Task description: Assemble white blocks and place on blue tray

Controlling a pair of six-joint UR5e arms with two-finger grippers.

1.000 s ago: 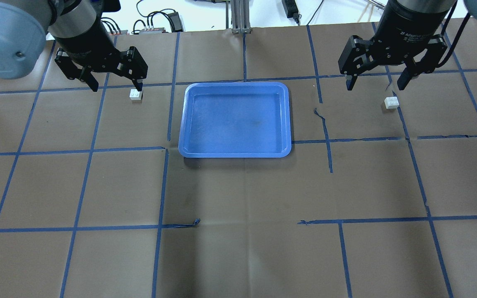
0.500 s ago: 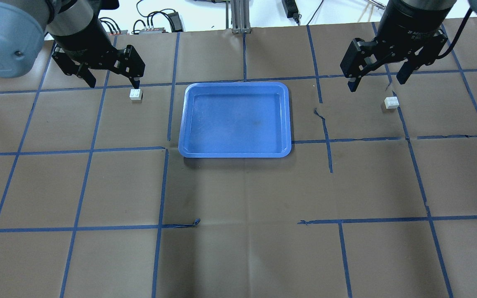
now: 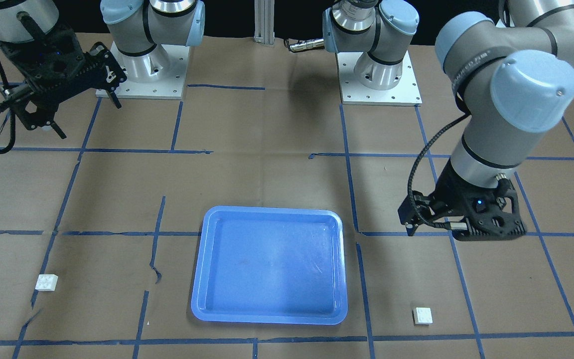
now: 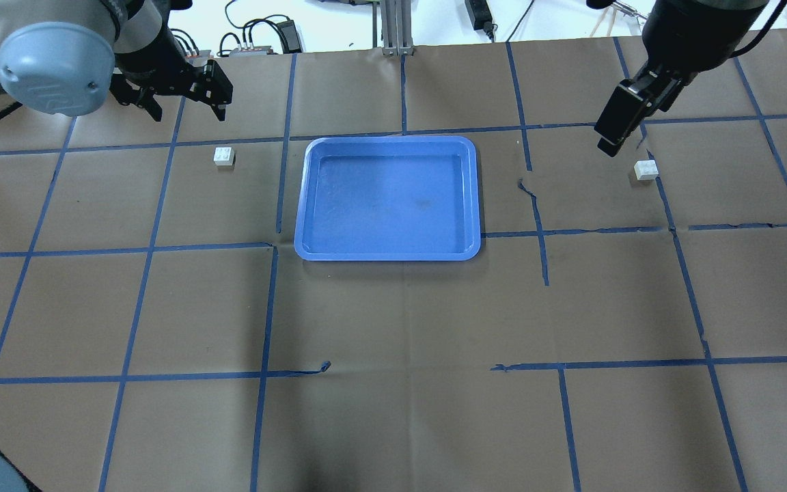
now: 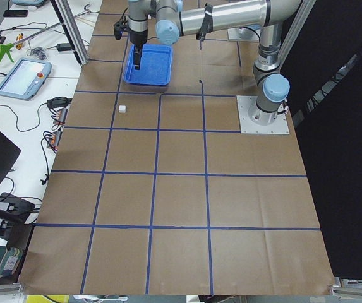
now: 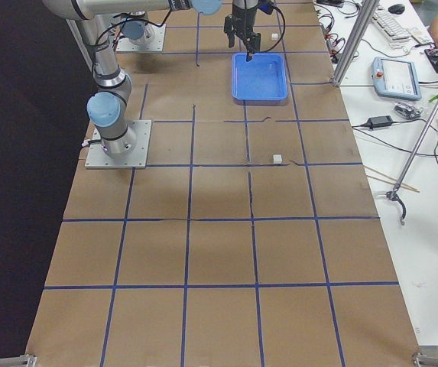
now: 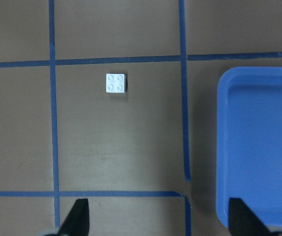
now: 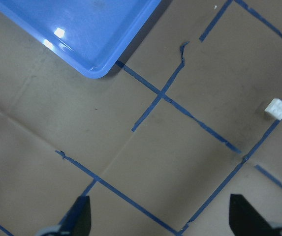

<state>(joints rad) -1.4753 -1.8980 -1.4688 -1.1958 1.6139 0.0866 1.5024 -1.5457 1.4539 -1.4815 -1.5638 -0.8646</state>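
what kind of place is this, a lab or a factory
Probably a robotics lab or test cell: grey robot arms bolted to square metal base plates, a table covered in brown paper with a blue tape grid, and a grey touchscreen teach pendant off to the side.

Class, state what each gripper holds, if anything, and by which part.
Nothing is held. The left gripper and right gripper are open and empty; the left white block and right white block lie free, flanking the blue tray.
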